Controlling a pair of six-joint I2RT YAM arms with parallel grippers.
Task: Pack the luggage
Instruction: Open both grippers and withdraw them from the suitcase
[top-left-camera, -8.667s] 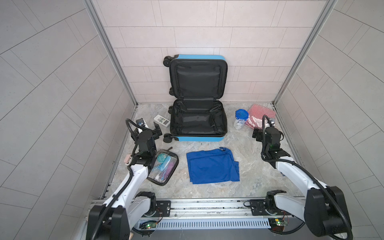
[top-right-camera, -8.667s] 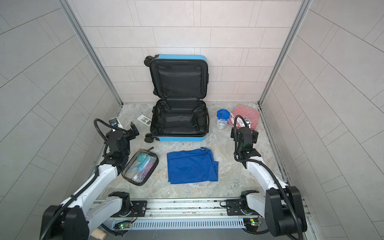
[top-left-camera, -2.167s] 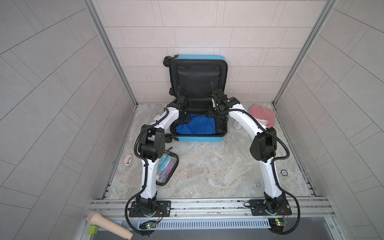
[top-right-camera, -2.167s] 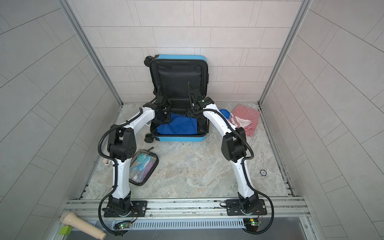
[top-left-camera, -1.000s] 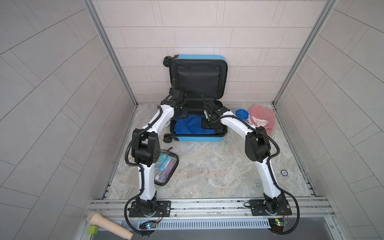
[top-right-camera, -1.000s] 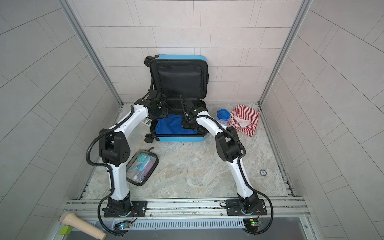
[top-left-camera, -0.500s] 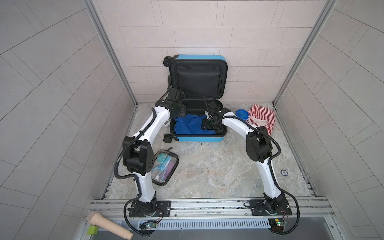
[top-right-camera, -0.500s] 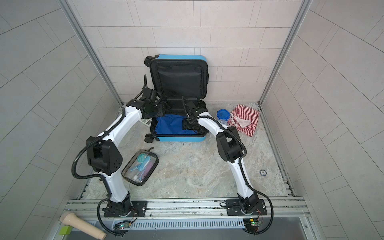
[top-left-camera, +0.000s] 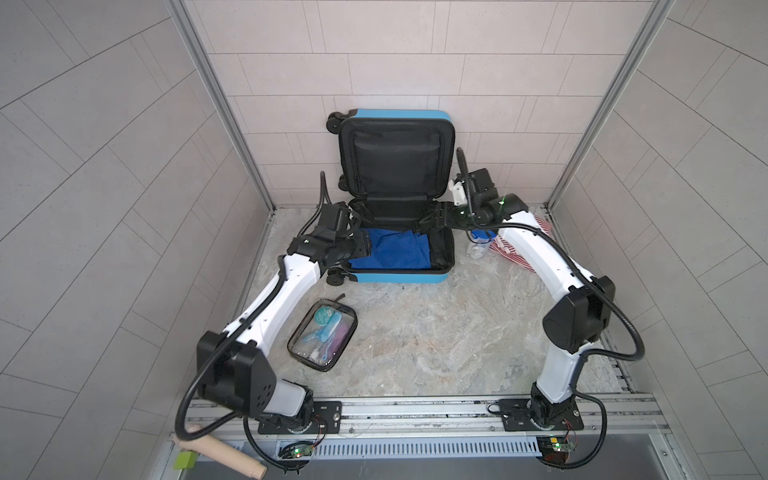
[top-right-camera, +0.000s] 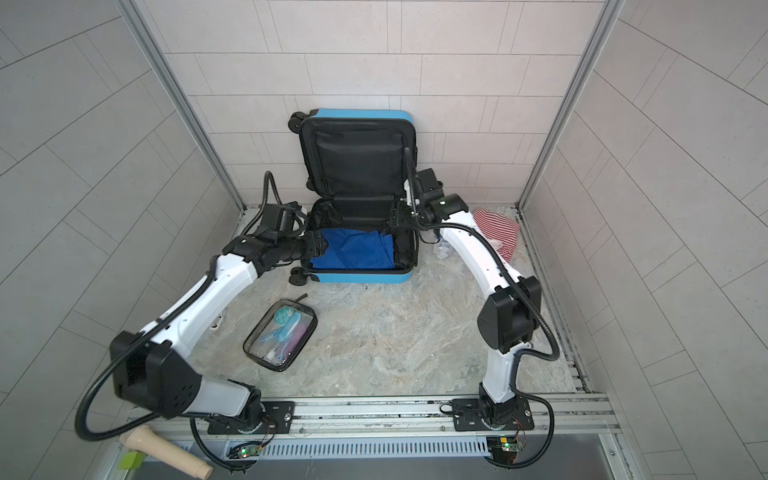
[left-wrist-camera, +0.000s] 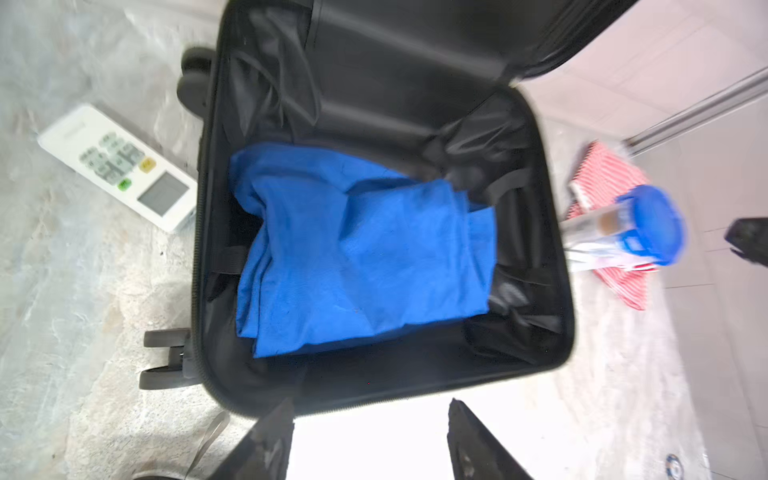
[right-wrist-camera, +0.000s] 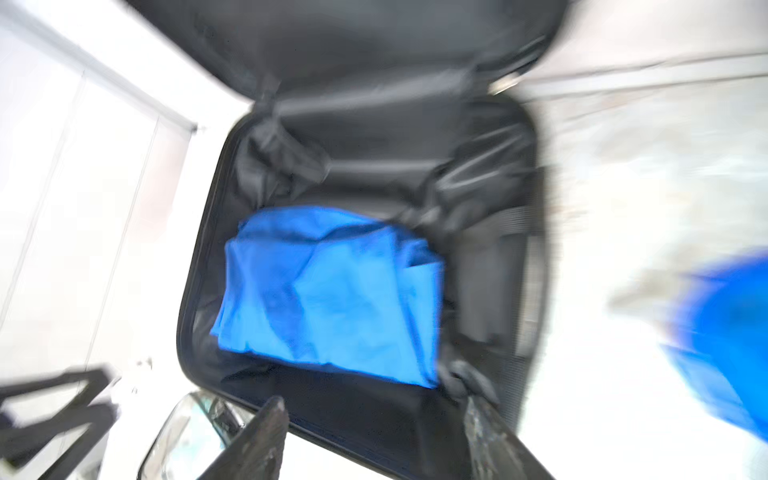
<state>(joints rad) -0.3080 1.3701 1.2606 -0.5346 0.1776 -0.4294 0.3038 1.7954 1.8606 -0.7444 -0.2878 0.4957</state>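
The luggage (top-left-camera: 397, 277) lies open against the back wall, lid upright, with a blue cloth (top-left-camera: 395, 251) inside. The left gripper (left-wrist-camera: 370, 409) and right gripper (right-wrist-camera: 376, 405) hang over its side rims, jaws apart and empty; the right wrist view is smeared. The right arm half hides a blue-capped jar (top-left-camera: 478, 248).

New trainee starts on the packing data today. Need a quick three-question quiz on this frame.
1. True or false: the luggage is zipped shut.
2. What lies inside it? A) clear pouch B) blue cloth C) striped cloth
3. Fill in: the left gripper and right gripper are both ____, holding nothing.
Key: 1 false; 2 B; 3 open.
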